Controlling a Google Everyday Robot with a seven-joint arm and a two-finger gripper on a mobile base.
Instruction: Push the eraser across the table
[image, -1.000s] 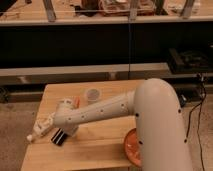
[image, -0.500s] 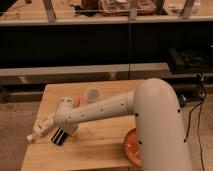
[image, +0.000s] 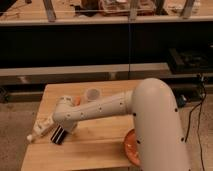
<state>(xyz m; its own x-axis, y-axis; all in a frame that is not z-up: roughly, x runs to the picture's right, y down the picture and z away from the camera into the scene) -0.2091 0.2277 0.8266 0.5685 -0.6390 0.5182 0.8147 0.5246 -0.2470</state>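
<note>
The eraser, a small black block with pale stripes, lies on the light wooden table near its left side. My gripper reaches down at the end of the white arm and sits right over the eraser's upper end, seemingly touching it. The arm stretches across the table from the right. A white plastic bottle lies on its side just left of the eraser.
An orange plate sits at the table's front right, partly behind my arm. A white cup and a small orange object stand near the back edge. A long grey shelf runs behind the table.
</note>
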